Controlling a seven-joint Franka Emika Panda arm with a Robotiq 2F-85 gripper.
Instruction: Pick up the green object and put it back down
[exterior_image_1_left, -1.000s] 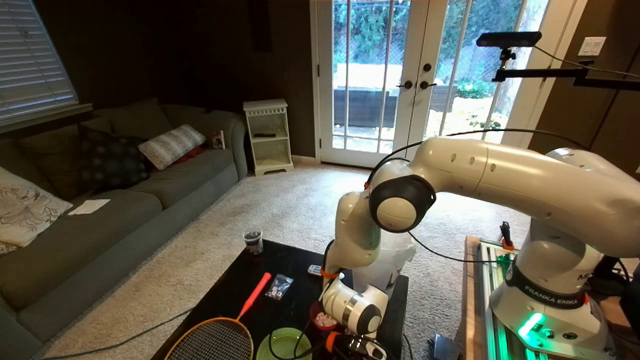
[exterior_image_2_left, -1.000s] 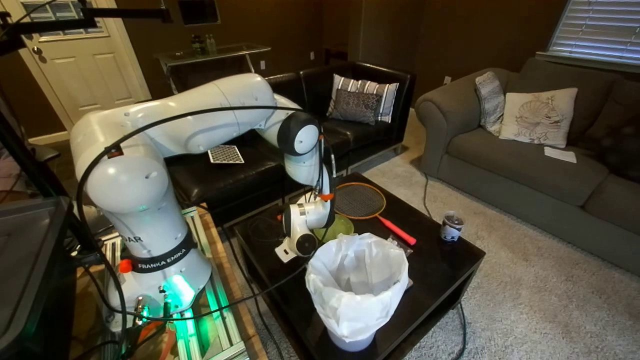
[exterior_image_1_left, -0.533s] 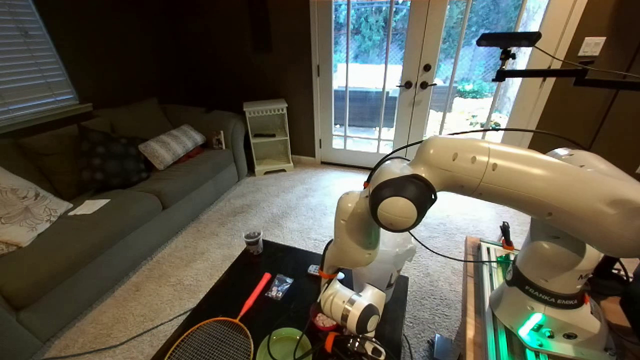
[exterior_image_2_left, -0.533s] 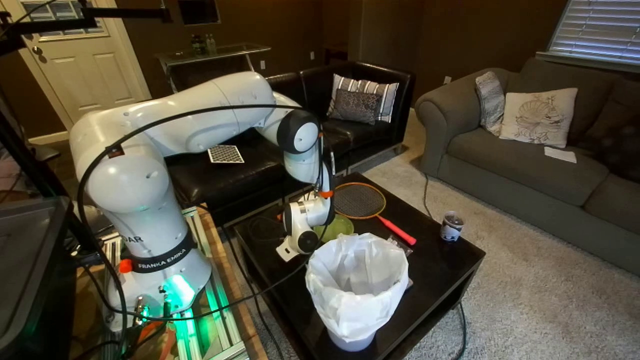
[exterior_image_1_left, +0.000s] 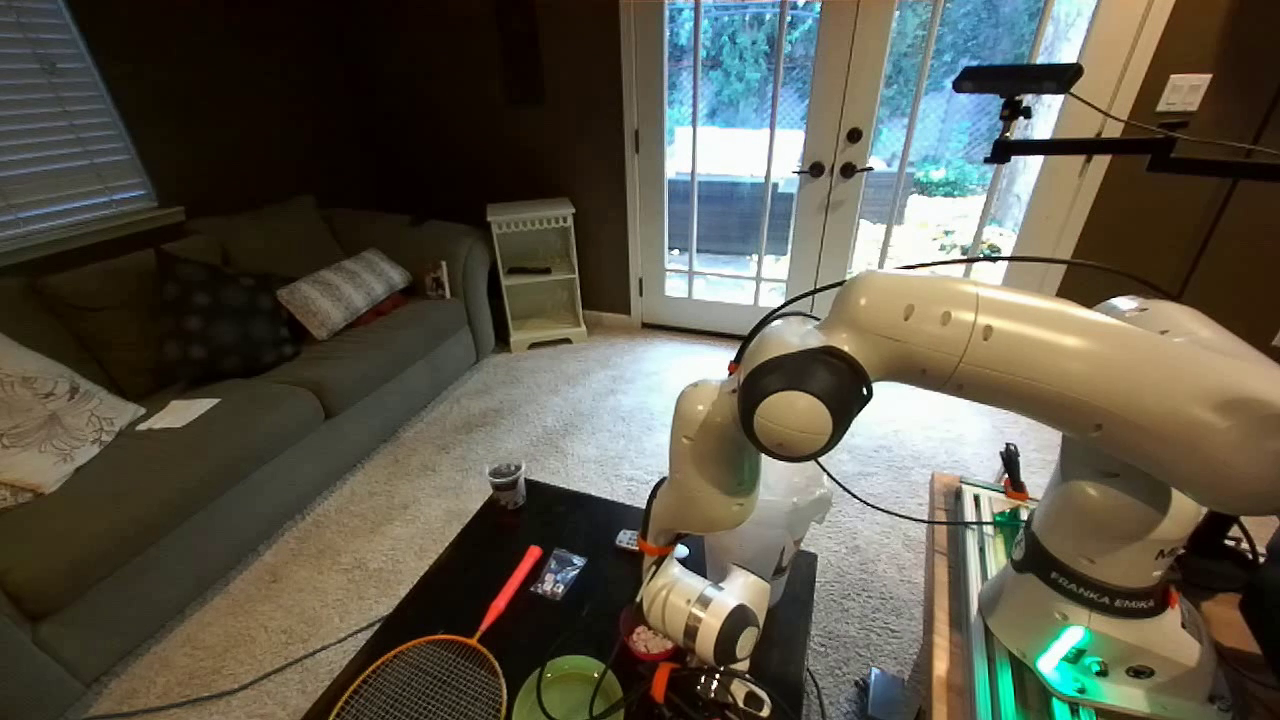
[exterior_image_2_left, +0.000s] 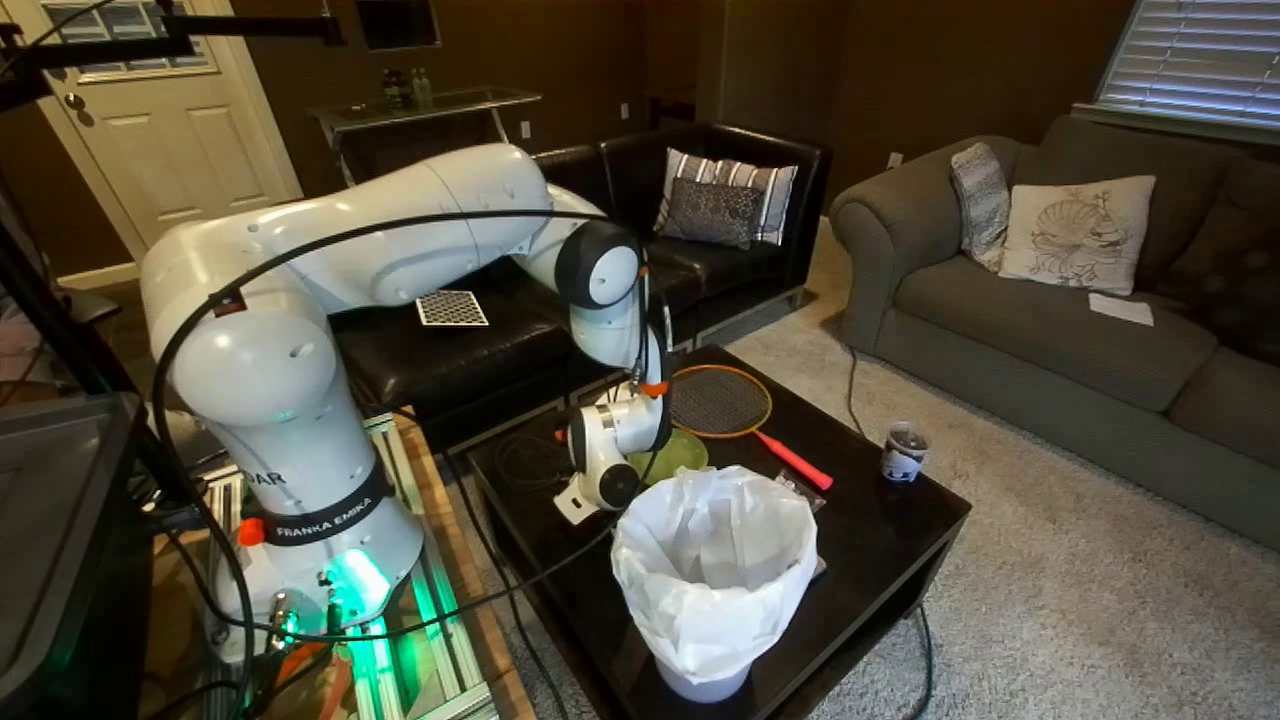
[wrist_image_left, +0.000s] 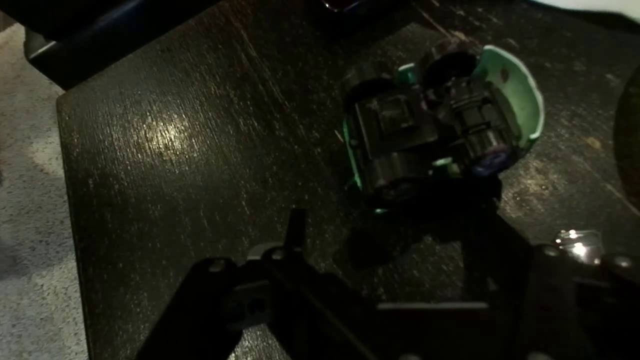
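Claw (wrist_image_left: 392, 227) spread wide, nothing gripped; green toy vehicle (wrist_image_left: 430, 125) down on table (wrist_image_left: 200, 175).
Progress: either the lift hasn't begun or the set-down is already done; can't settle which from here. If the former, lift and set-down both left; if the latter, likely just backing off. Toy lies just past the fingertips (wrist_image_left: 296, 227) in the wrist view, underside showing, closer to the right-hand one there; too dark to tell if touching.
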